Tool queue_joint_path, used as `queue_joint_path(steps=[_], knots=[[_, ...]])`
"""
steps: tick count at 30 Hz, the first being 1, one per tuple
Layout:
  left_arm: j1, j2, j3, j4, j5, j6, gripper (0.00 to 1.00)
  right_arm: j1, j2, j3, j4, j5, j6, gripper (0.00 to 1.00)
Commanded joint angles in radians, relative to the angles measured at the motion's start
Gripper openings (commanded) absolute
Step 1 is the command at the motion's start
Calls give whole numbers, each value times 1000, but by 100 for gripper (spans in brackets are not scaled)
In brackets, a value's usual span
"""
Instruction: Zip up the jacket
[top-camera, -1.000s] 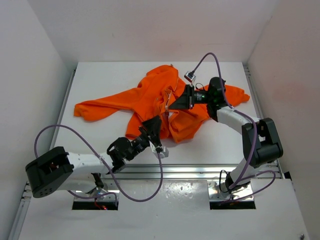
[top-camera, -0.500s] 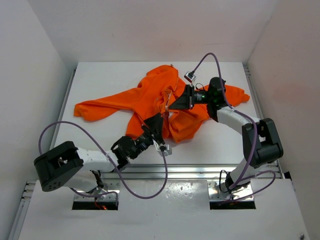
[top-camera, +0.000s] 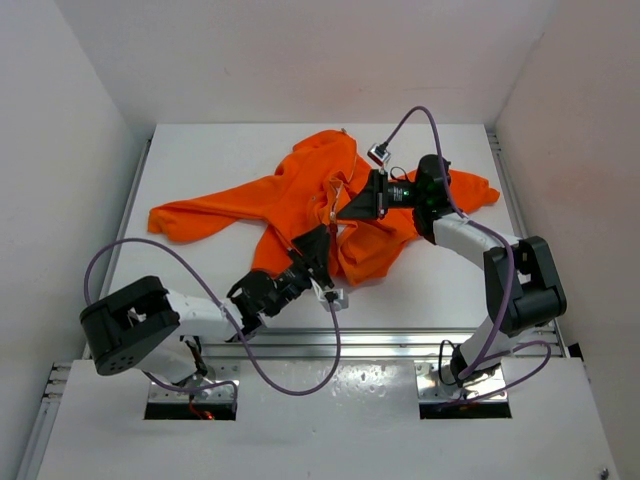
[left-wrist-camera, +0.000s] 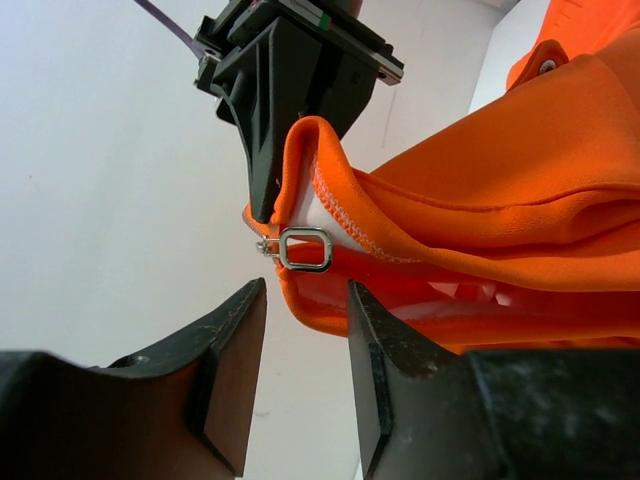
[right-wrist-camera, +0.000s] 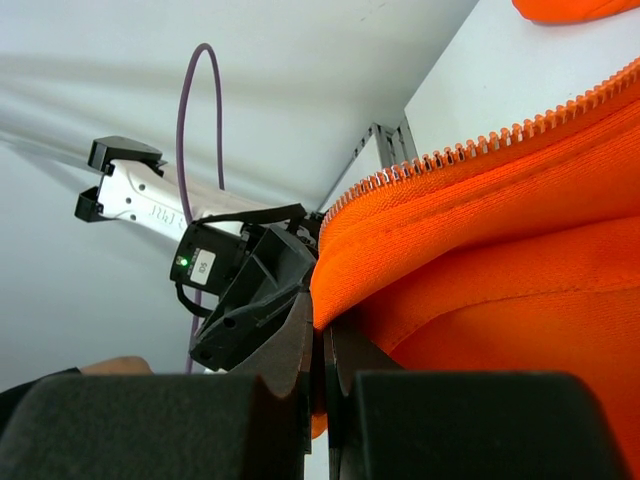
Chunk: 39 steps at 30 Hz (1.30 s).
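The big bright orange fabric jacket (top-camera: 300, 195) lies crumpled across the middle of the white table (top-camera: 200, 160). One long sleeve trails off to the left and another bunch of cloth reaches toward the right edge. The right gripper (top-camera: 342, 210) sits over the jacket's front opening, its two black fingers pressed tight together on a raised fold of the orange hem. From its own camera I can see the pale zipper teeth (right-wrist-camera: 480, 140) running along that fold just above the pinch. The left gripper (left-wrist-camera: 305, 292) comes in low from the near side, fingers spread apart with nothing between them. The small metal ring pull (left-wrist-camera: 305, 249) hangs at the bottom corner of the lifted fold, just ahead of those parted fingertips and not touching them.
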<state>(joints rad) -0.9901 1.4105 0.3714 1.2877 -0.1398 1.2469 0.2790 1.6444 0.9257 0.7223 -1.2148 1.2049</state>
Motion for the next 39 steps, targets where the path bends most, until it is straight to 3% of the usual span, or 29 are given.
queue_joint_path(steps=[1,20,32,39], knots=[[-22,11,31,116,19,13,44,15,-49,1,29,-5,15,0],[-22,58,67,163,28,62,45,15,-47,-14,49,-6,35,0],[-22,48,58,183,28,62,28,20,-44,-13,51,-5,30,0],[-22,-31,27,144,74,51,8,14,-35,-10,49,-6,10,0]])
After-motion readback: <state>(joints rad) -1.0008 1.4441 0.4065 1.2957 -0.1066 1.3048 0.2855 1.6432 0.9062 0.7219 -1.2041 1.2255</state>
